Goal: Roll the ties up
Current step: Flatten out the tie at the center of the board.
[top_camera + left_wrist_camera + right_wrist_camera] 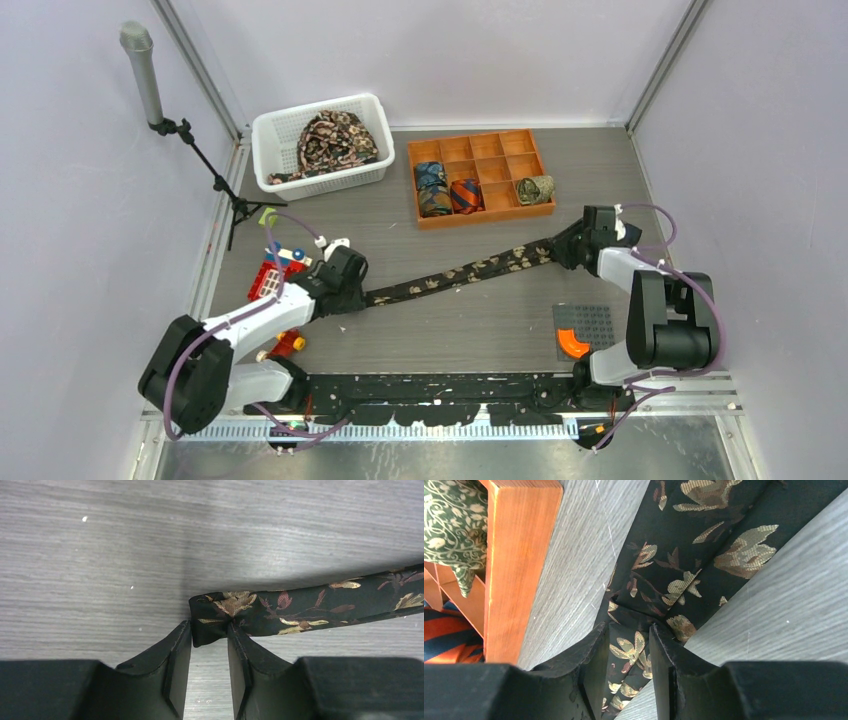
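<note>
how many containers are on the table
2: white basket back left, heaped with ties; orange tray right of it, holding rolled ties. None look hidden.

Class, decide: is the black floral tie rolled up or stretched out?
Stretched out: the tie runs straight between the left pincer and right pincer, unrolled.

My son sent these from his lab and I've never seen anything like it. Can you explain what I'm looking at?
This is a robot: a left arm and a right arm bolted at the near edge of a table. The wide picture comes from a camera fixed above them. The other two come from small cameras on each wrist, looking past the black fingers. The left claw and the right claw are both on a black flowered tie, stretched across the table between them. Farther back stand a white basket heaped with more ties and an orange tray holding four rolled ties.
</note>
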